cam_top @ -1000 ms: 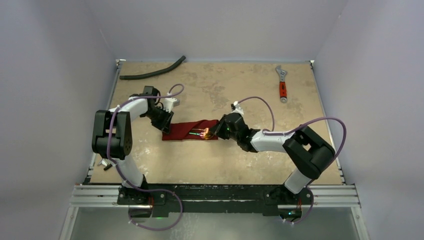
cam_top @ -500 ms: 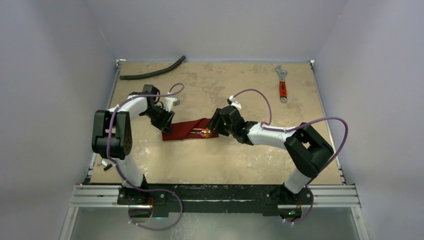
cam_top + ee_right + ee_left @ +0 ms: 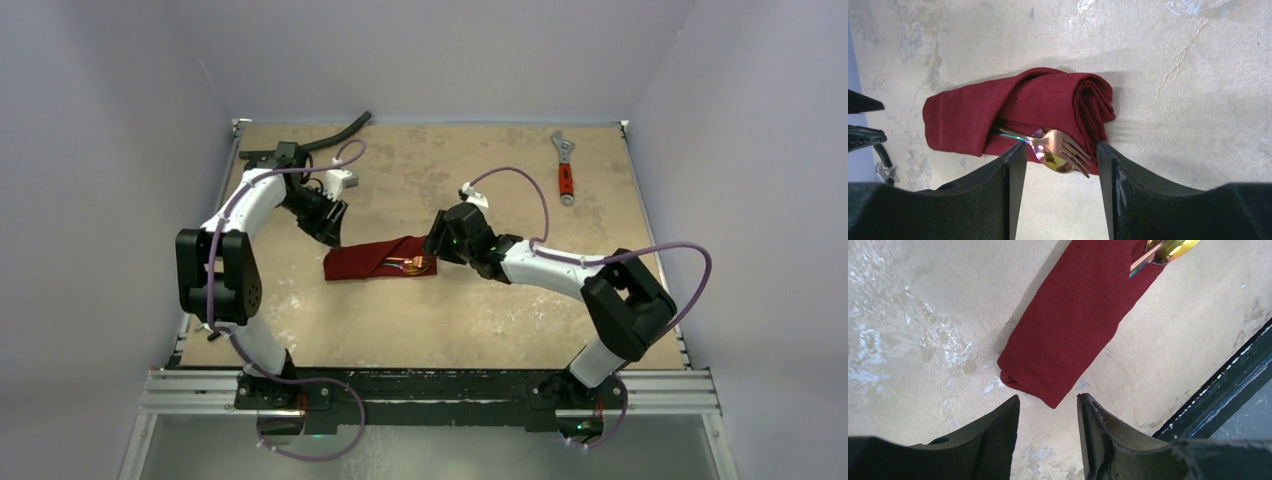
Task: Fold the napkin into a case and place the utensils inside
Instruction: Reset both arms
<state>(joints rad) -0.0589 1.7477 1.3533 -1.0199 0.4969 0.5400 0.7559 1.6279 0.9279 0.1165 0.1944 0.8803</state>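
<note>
The dark red napkin (image 3: 370,260) lies mid-table as a narrow folded case. The gold utensils (image 3: 412,265) stick out of its right end; the right wrist view shows fork tines over a spoon bowl (image 3: 1063,152) with the handles tucked under the cloth (image 3: 1023,105). My right gripper (image 3: 1062,145) hovers open just off that end, and its fingers hold nothing. My left gripper (image 3: 1048,399) is open too, a little clear of the case's left end (image 3: 1083,325), touching nothing. In the top view the left gripper (image 3: 330,232) sits up-left of the cloth and the right gripper (image 3: 438,250) at its right.
A black hose (image 3: 305,143) lies along the far left edge, close behind the left arm. A red-handled wrench (image 3: 565,170) rests at the far right. The table's dark front rail (image 3: 1248,370) shows in the left wrist view.
Both grippers opened and let go of the cloth. The left one pulled back up-left off the case's left end; the right one backed slightly off the right end, where the fold is still bunched.
</note>
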